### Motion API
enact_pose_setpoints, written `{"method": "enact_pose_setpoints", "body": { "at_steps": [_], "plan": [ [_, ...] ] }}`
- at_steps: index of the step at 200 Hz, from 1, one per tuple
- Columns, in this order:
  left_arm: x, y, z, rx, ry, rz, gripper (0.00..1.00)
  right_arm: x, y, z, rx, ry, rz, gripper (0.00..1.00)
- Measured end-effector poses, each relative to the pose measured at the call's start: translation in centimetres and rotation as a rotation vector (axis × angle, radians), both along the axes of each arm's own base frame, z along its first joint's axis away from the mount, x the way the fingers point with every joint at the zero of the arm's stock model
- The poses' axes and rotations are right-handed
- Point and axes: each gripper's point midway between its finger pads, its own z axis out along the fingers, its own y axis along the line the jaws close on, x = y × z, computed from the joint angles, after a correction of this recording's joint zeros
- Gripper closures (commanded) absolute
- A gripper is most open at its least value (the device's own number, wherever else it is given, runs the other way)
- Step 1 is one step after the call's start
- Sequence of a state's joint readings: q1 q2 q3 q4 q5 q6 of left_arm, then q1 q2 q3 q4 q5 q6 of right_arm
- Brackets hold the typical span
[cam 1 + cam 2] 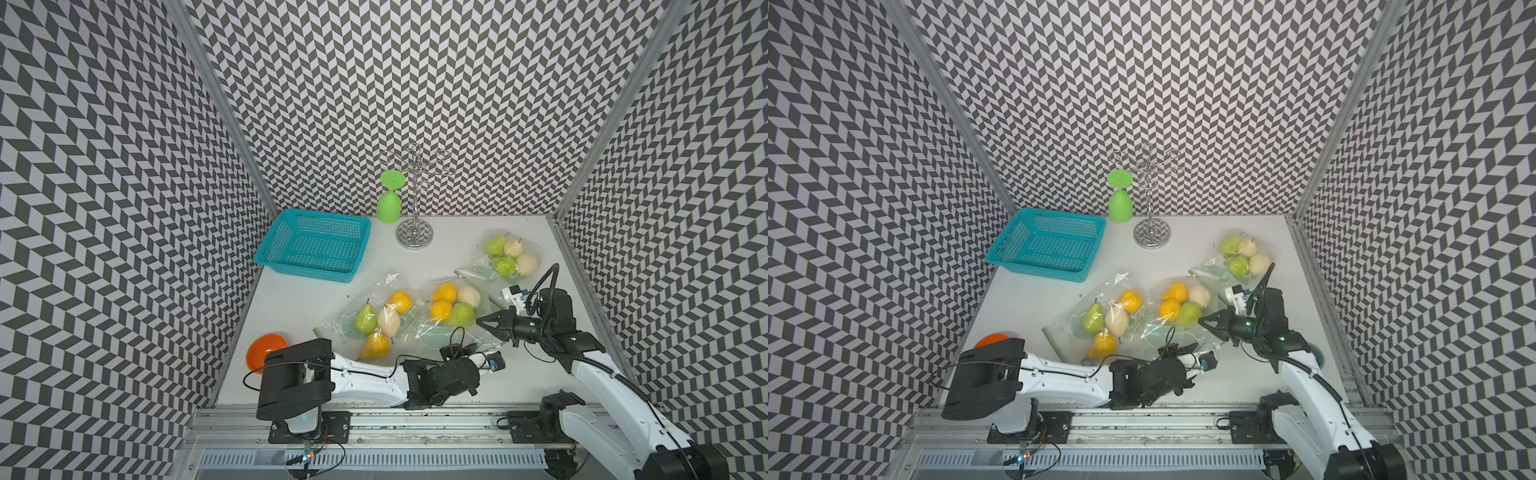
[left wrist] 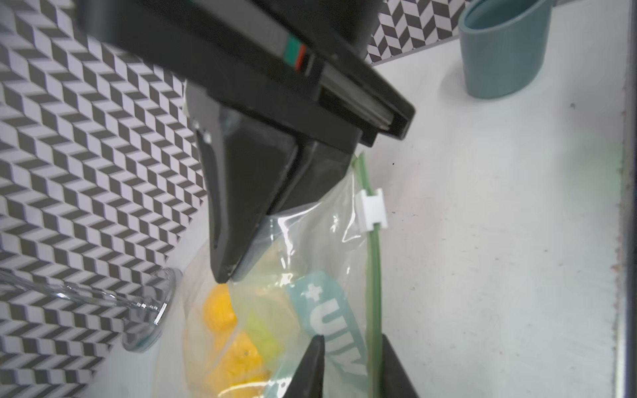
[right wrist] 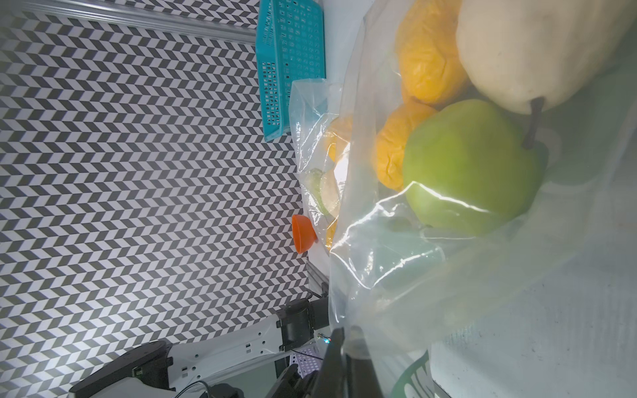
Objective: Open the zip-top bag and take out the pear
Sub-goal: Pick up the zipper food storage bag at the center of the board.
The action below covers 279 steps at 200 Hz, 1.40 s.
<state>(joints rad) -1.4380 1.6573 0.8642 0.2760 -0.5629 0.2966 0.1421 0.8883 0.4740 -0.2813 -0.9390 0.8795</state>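
My right gripper (image 1: 481, 321) is clamped tight on a fold of the bag (image 1: 432, 332), which lies on the table (image 1: 299, 299). It pinches the clear film a little way in from the zip edge. In the left wrist view its two fingers (image 2: 241, 206) meet on the plastic, near the white slider (image 2: 372, 210). My left gripper (image 2: 351, 339) is at the bag's near edge, with the green zip strip (image 2: 374, 275) and some printed film running between its tips. Those tips stand a little apart, and I cannot tell whether they bite the strip or only straddle it. The slider sits farther along the strip from my left tips, clear of both grippers. The fruits are all inside the bag, just beyond my right fingertips. The green pear (image 1: 461, 314) lies nearest the pinch, with a pale pear (image 1: 469, 296) touching it on the far side and two round yellow-orange fruits (image 1: 441, 309) just beside them. In the right wrist view the green pear (image 3: 472, 165) looms large behind the film.
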Motion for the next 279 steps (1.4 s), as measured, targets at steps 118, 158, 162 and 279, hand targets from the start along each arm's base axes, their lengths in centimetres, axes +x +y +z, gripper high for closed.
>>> {"method": "enact_pose_setpoints", "body": {
  "at_steps": [118, 158, 162, 279],
  "plan": [
    [3.6, 1.8, 5.0, -0.077, 0.131, -0.066, 1.0, 3.0, -0.7, 4.0, -0.031, -0.157, -0.016, 0.27],
    [5.7, 3.2, 10.2, -0.182, 0.166, -0.095, 1.0, 5.3, -2.1, 5.5, -0.094, -0.28, -0.039, 0.26],
    [5.9, 3.2, 10.3, -0.183, 0.171, -0.098, 1.0, 5.4, -2.2, 5.8, -0.105, -0.298, -0.037, 0.26],
    [11.2, 6.1, 12.1, -0.198, 0.347, -0.161, 1.0, 3.5, -2.8, 15.1, -0.336, -1.113, -0.023, 0.28]
  ]
}}
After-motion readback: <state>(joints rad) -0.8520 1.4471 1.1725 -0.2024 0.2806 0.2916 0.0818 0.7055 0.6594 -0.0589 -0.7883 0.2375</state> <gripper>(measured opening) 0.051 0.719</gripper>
